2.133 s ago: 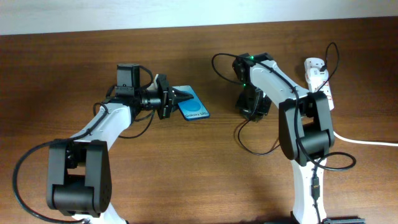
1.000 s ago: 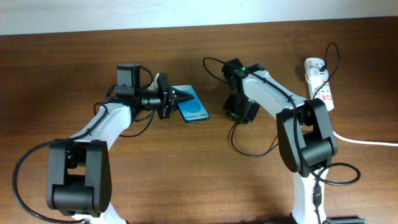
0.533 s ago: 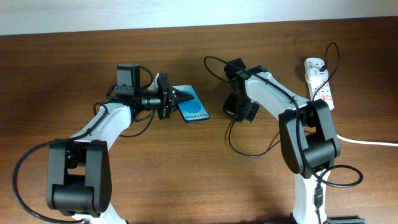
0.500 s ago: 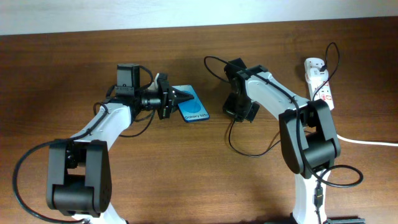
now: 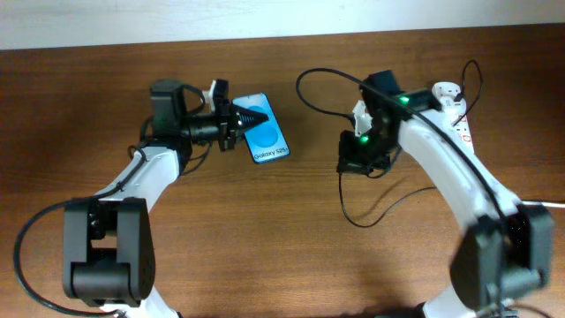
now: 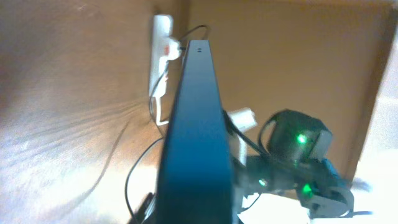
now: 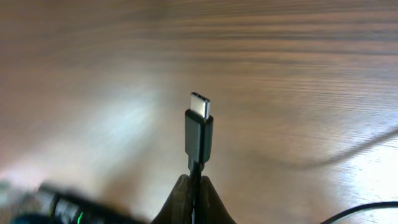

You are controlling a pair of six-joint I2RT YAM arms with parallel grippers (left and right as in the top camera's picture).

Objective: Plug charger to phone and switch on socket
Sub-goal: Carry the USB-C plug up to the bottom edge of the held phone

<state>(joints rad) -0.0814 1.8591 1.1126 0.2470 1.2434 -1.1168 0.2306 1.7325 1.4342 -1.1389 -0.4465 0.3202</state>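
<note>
The phone (image 5: 263, 139), blue screen with a white "Galaxy S25" strip, is held up off the table by my left gripper (image 5: 245, 119), which is shut on its upper left edge. In the left wrist view the phone (image 6: 194, 143) shows edge-on as a dark blue slab rising from the jaws. My right gripper (image 5: 353, 165) is shut on the charger cable (image 7: 194, 177) just below its connector tip (image 7: 199, 132), which points up over bare wood. The black cable (image 5: 375, 212) loops across the table. The white socket (image 5: 456, 113) lies at the far right, with the black plug (image 5: 461, 95) in it.
The socket's thick white cord (image 5: 521, 201) runs off the right edge. The socket also shows far off in the left wrist view (image 6: 161, 59), with my right arm (image 6: 297, 155) in the background.
My left gripper has raised the phone slightly higher and turned it. My right gripper has moved up with the cable.
</note>
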